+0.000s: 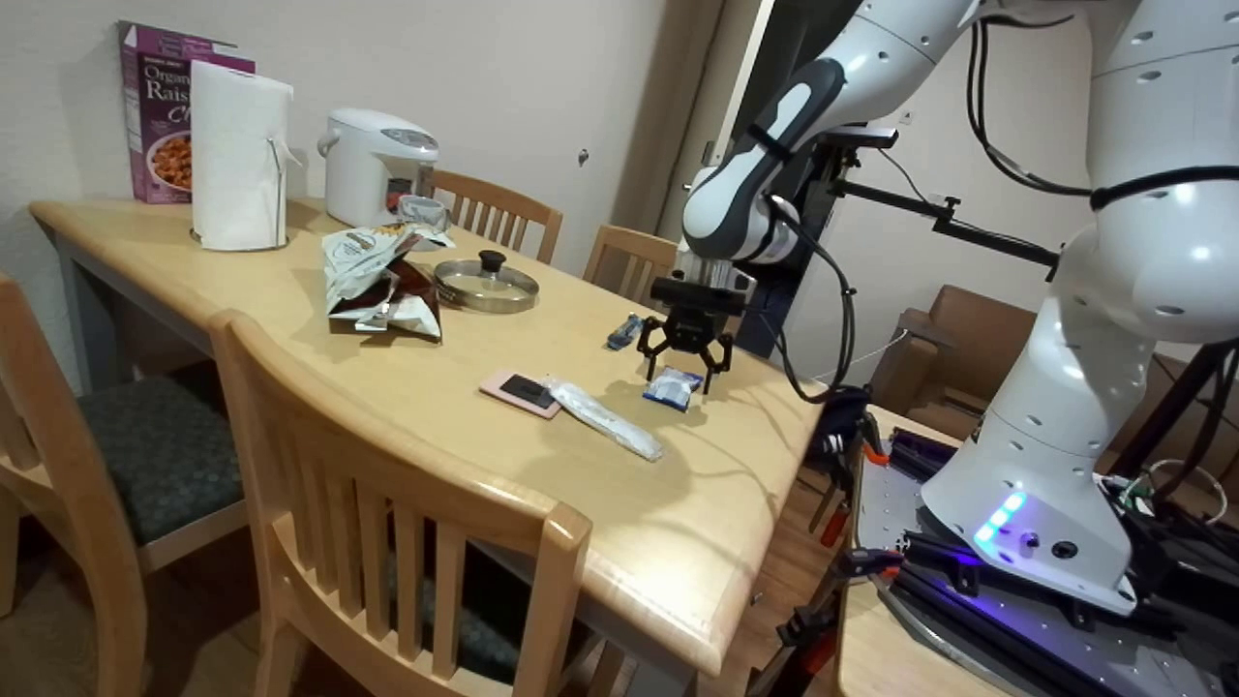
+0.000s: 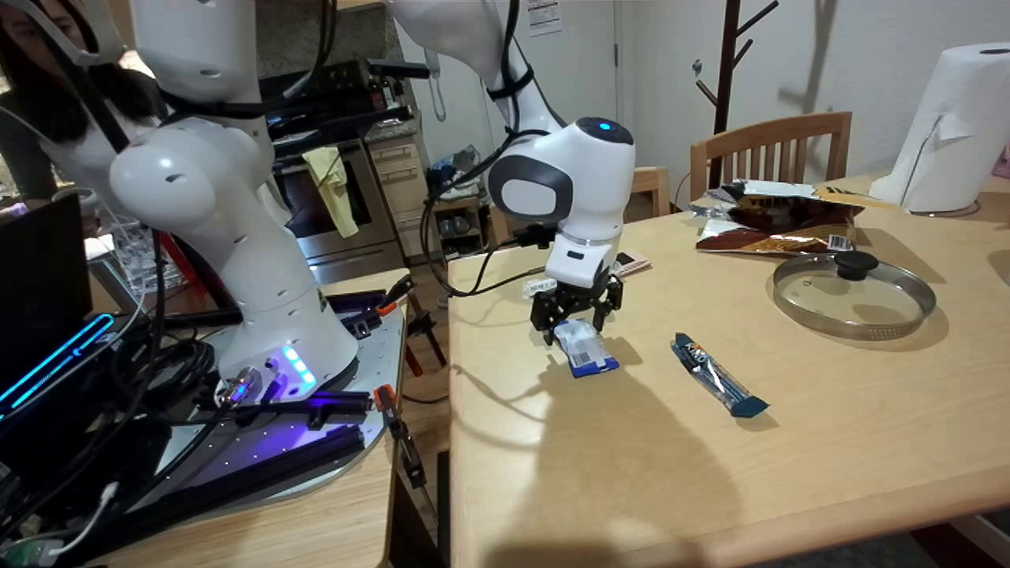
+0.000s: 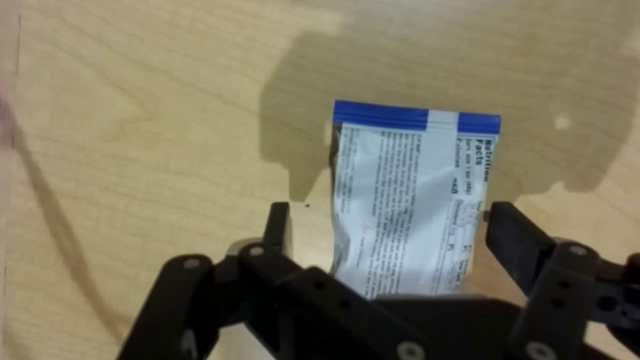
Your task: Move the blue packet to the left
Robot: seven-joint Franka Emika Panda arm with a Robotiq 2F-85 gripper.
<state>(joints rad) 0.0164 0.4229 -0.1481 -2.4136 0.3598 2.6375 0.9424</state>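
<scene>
The blue packet (image 3: pixel 410 210) is laid flat on the pale wooden surface (image 1: pixel 668 523), near the end beside which the arm base (image 1: pixel 1031 503) is mounted. In the wrist view its white printed side is turned upward, a blue band is seen along one edge, and the words "Nutrition Facts" can be read in small type. The fingers (image 3: pixel 517 245) are spread wide, one to either side of the packet. A strip of bare wood is shown between the packet and one finger; whether it is touched by the other cannot be told.

Near the packet, and apart from it, a long bar (image 2: pixel 714 379) in a dark blue wrapper is placed. A thin white stick-like item (image 1: pixel 605 418) is also laid nearby, and by its end a flat pink and black item (image 1: pixel 523 390) is set down. Farther along, a glass lid (image 1: pixel 487 287) with a black knob is rested beside an opened foil bag (image 1: pixel 382 281), as is shown in both exterior views. Toward the far end, a white water boiler (image 1: pixel 373 165), an upright roll of paper towels (image 1: pixel 237 160) and a purple cereal box (image 1: pixel 165 116) are stood. Wooden chairs (image 1: pixel 387 445) are placed along both long sides of the surface. In an exterior view a person (image 2: pixel 47 102) is partly seen beyond the arm base.
</scene>
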